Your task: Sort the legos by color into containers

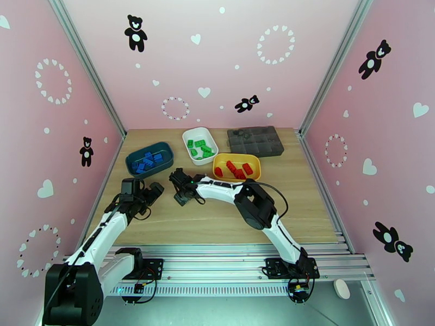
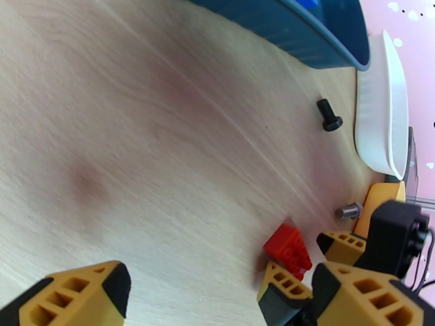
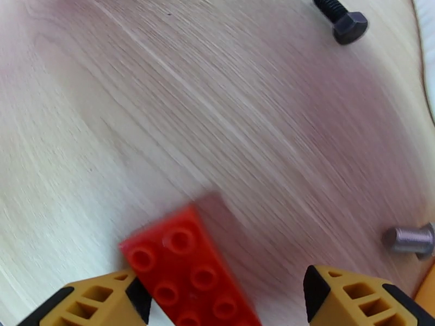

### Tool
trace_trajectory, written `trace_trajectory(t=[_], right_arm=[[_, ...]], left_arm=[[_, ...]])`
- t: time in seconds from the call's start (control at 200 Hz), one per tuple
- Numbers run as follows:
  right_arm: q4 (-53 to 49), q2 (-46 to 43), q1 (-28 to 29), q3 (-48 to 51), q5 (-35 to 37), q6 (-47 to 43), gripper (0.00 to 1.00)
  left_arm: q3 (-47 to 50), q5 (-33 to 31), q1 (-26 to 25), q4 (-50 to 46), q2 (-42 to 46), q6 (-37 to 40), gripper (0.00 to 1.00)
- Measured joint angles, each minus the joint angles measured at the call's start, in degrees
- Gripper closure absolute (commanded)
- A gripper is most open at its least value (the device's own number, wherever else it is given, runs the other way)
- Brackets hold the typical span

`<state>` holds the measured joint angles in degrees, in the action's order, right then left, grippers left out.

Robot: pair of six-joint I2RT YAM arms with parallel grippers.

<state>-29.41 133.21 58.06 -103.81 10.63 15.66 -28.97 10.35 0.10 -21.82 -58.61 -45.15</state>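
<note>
Right wrist view: the right gripper point(image 3: 225, 292), jaws spread, straddles a red studded plastic brick point(image 3: 187, 267) lying close to one finger; centre over it before closing.

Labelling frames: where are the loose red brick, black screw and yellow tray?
red brick point(image 3: 190, 267), right wrist view, studded top.
black screw point(image 3: 348, 24), right wrist view, hex head.
yellow tray point(image 1: 239, 155), top external view, far rim.

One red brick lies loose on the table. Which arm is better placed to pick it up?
Right. The right gripper is open, with the red brick already between its fingers. The left gripper is open too, but it hangs over bare table, to one side of the brick.
</note>
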Motion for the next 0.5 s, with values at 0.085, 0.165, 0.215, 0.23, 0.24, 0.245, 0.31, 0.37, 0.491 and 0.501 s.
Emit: trace_trajectory(t=[0.085, 0.165, 0.215, 0.23, 0.24, 0.245, 0.31, 0.37, 0.491, 0.501], right_arm=[[-0.48, 1.16, -0.52, -1.90, -0.98, 0.37, 0.32], [-0.50, 1.95, -1.01, -3.02, -1.88, 0.35, 0.40], [-0.50, 2.12, -1.25, -3.23, -2.08, 0.68, 0.45], [-0.46, 2.14, -1.33, -3.23, -2.49, 0.61, 0.47], [-0.44, 2.16, -1.42, -3.26, -2.60, 0.96, 0.48], [-0.44, 2.16, -1.44, -3.28, -2.60, 0.96, 0.49], [-0.44, 2.23, -1.57, -3.39, -3.28, 1.22, 0.55], [-0.42, 2.27, -1.57, -3.43, -3.87, 1.51, 0.60], [-0.39, 2.27, -1.84, -3.43, -4.52, 2.05, 0.64], [-0.35, 2.27, -1.84, -3.43, -4.57, 2.14, 0.64]], left_arm=[[0.00, 0.15, 0.15, 0.00, -0.02, 0.02, 0.06], [0.00, 0.50, 0.15, 0.04, -0.28, 0.02, 0.06], [0.00, 0.85, 0.15, 0.04, -0.52, 0.02, 0.06], [0.00, 0.94, 0.15, 0.04, -0.57, 0.04, 0.06], [0.00, 0.98, 0.15, 0.04, -0.66, 0.04, 0.06], [0.00, 1.03, 0.15, 0.04, -0.66, 0.04, 0.06], [0.00, 1.33, 0.15, 0.04, -0.90, 0.07, 0.04], [-0.09, 1.53, 0.13, -0.02, -1.36, 0.37, 0.03], [-1.14, 2.03, -0.52, -0.04, -2.89, 0.96, 0.02], [-1.20, 2.08, -0.61, -0.04, -2.93, 0.98, 0.02]])
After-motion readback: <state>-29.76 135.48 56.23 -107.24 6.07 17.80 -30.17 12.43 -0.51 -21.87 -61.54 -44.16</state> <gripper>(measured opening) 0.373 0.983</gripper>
